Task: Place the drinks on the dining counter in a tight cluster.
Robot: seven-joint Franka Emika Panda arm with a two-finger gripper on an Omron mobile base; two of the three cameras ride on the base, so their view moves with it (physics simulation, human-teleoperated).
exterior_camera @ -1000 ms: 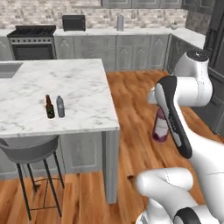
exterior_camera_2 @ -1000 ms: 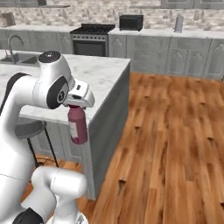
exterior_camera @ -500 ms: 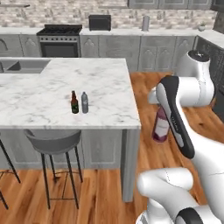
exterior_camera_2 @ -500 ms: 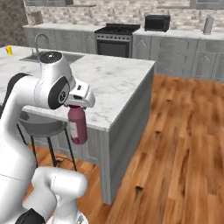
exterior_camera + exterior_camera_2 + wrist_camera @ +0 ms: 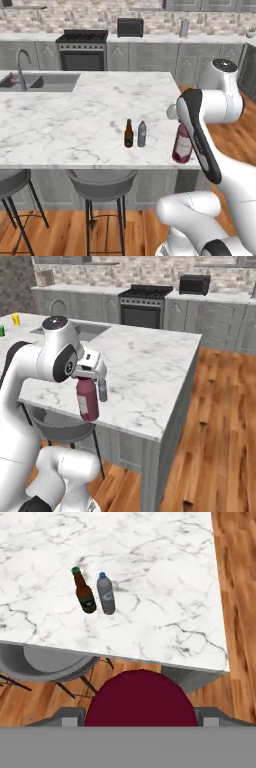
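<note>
While its pale label stays unreadable, the gripper [image 5: 89,375] clamps the dark red bottle [image 5: 182,144].

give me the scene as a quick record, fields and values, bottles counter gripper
held: dark red bottle, hanging upright from the gripper, off the counter's near edge
on counter: brown beer bottle and grey-blue bottle, upright, close side by side
counter: white marble dining counter with sink and faucet
below: grey stools at the near edge
cluster: not complete, red bottle not yet set down
</note>
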